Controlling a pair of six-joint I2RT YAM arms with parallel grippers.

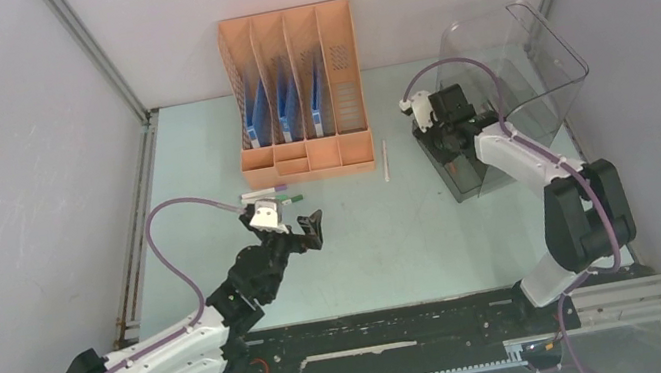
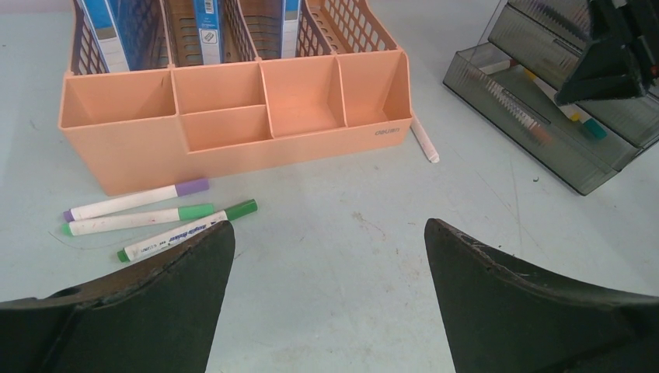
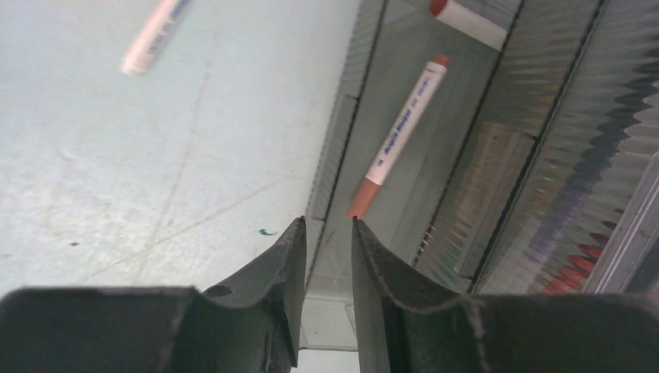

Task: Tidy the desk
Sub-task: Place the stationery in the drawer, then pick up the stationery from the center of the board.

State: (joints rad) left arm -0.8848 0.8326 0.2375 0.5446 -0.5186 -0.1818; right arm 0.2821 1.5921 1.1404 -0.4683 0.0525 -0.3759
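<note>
Pale green worktop (image 1: 387, 248) filling the top view between grey walls, with orange rack (image 1: 295, 91) at 12 o'clock and smoky bin (image 1: 527, 52) at 2 o'clock. Left hand (image 2: 328, 225) spread wide, empty, hovering over bare worktop. Three markers (image 2: 148, 219) lying at its 10 o'clock, just before the rack; one pen (image 2: 424, 140) at the rack's 4 o'clock corner. Right hand (image 3: 327, 223) nearly pressed together at the front rim of the open drawer (image 3: 435, 179); cannot tell whether pinching that rim. Orange marker (image 3: 400, 132) already inside.

Likely step: gathering the loose markers. Swing left toward 10 o'clock, single out the nearest green-capped one, square the fingers across its barrel at mid-length, lower until almost touching the worktop, then close. Keep the drawer open meanwhile.
</note>
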